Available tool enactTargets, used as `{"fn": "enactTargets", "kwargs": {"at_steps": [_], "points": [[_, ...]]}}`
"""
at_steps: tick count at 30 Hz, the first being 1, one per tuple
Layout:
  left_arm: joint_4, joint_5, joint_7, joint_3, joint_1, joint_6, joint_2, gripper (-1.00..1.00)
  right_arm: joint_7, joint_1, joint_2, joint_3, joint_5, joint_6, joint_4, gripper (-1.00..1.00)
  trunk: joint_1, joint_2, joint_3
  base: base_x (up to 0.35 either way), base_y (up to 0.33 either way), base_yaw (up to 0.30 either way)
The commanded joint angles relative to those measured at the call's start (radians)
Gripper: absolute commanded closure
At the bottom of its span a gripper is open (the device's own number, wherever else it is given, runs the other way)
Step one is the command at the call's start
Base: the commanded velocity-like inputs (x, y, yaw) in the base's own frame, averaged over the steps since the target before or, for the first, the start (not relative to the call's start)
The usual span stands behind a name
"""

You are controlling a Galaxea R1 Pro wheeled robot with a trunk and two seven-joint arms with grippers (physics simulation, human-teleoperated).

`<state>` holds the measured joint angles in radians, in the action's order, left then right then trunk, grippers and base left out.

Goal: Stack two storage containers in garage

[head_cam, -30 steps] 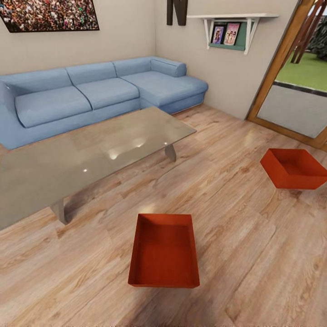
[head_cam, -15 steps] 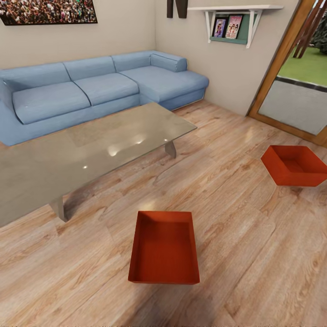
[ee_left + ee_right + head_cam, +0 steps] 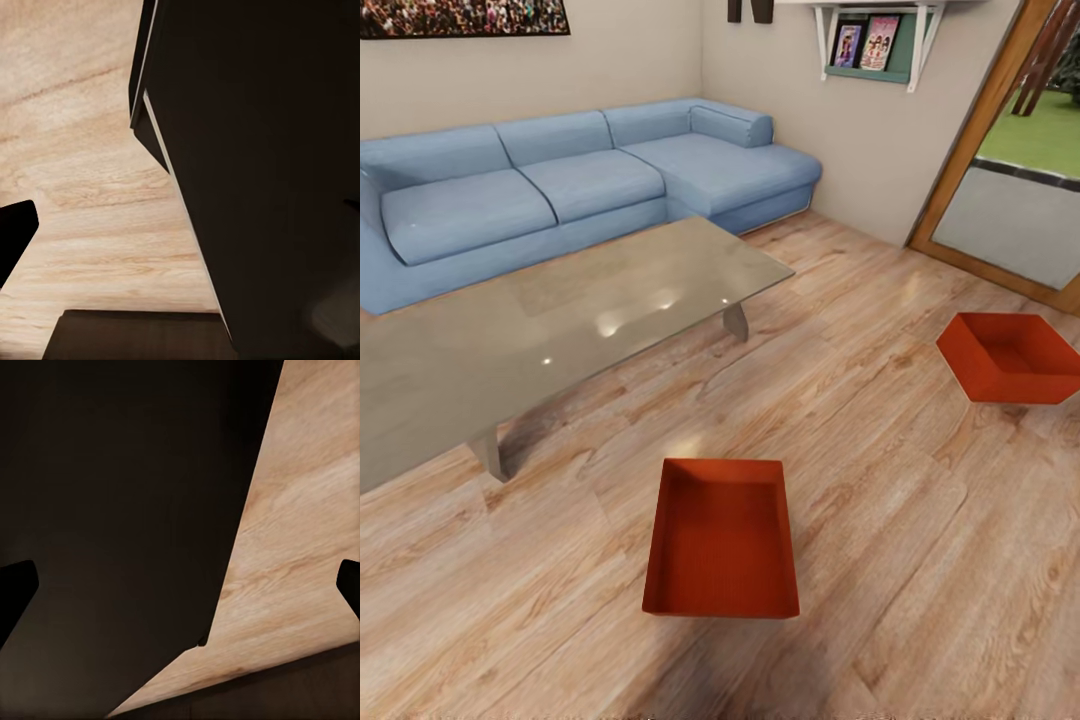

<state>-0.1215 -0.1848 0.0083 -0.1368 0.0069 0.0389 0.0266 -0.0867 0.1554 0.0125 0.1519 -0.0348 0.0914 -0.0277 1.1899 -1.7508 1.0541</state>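
Showing two red-orange storage containers on the living room's wood plank floor.
Nearest container lying centre, in front of the glass coffee table; second container well apart at right near the doorway; blue sofa behind. End effector openings impossible to tell.

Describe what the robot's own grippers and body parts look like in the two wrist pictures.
Little shows. In the left wrist view, one black fingertip with a blunt, angled end enters at the frame's edge. In the right wrist view, two matching black fingertips enter from opposite edges. Beside them stands a large, flat, near-black panel with a pale edge line, over light wood floor. No cables or markings show.
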Motion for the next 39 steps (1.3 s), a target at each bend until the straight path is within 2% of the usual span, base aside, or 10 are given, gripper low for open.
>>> {"fn": "enactTargets", "kwargs": {"at_steps": [1,8,18,21,26,39], "points": [[-0.003,-0.009,0.001,-0.001,0.001,0.004,0.000,-1.00,-0.002,0.001,-0.001,0.008,-0.004,0.005,-0.003,-1.00,0.000,0.000,0.002,0.000,0.000,0.000],[-0.003,-0.009,0.001,-0.001,0.001,0.004,0.001,-1.00,-0.003,0.001,-0.002,0.008,-0.002,0.006,-0.003,-1.00,0.000,0.000,0.012,0.000,0.000,0.000],[-0.003,-0.009,0.001,-0.001,0.001,0.004,0.001,-1.00,-0.017,0.001,-0.005,0.009,-0.001,0.008,-0.003,-1.00,0.000,0.000,0.014,0.000,0.000,0.000],[-0.020,-0.005,-0.006,0.002,0.000,-0.006,0.018,-1.00,-0.018,-0.009,-0.005,0.009,-0.002,0.018,-0.002,-1.00,0.000,0.000,0.014,0.000,0.000,0.000],[-0.044,-0.005,-0.005,0.002,-0.007,-0.006,0.025,-1.00,-0.018,-0.008,-0.005,0.009,-0.003,0.018,-0.002,-1.00,0.000,0.000,0.014,0.000,0.000,0.000],[-0.106,-0.005,-0.002,0.000,-0.022,0.002,0.054,-1.00,-0.013,-0.003,0.018,0.005,-0.003,0.020,0.013,-1.00,0.000,0.000,0.014,0.000,0.000,0.000]]}}
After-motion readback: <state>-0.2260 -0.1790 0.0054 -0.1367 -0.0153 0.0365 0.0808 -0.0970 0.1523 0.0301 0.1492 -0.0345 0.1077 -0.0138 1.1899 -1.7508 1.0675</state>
